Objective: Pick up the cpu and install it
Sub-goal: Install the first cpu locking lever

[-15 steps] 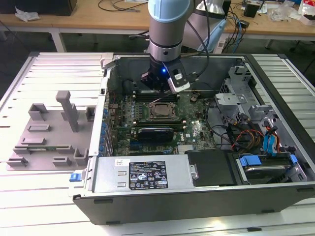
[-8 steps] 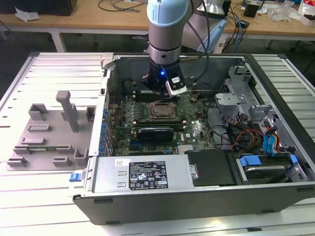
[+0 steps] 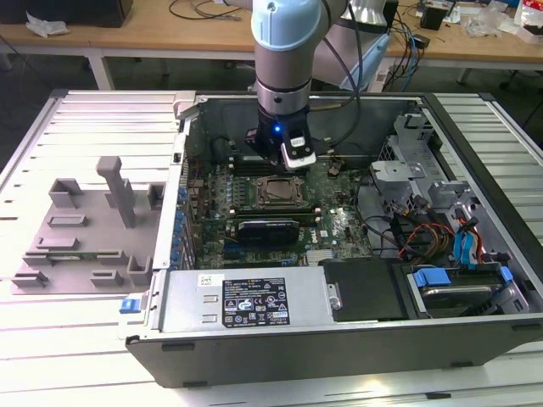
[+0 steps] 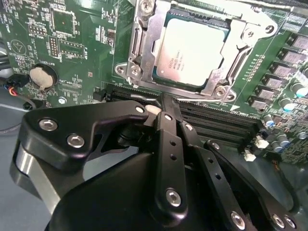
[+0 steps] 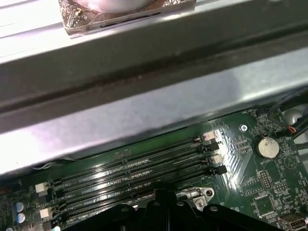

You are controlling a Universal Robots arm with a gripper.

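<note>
- The open computer case lies on a slatted white worktop, with the green motherboard on its floor and a silver-grey power supply box along its near edge. That box carries a white sticker and a black one; their print is too small to read.
- The grey plastic tray with upright blocks sits on the worktop beside the case, toward the exterior view's left.
- The arm reaches down into the case from its far edge, and the gripper hangs just above the memory slots, right beside the socket frame.
- The gripper's black fingers are pressed together and hold nothing.
- The cpu already lies flat inside the socket frame near the middle of the motherboard, silver top up. Faint lines of engraved text cross its top, too fine to make out.
- A round coin battery sits on the motherboard near the ends of the memory slots.
</note>
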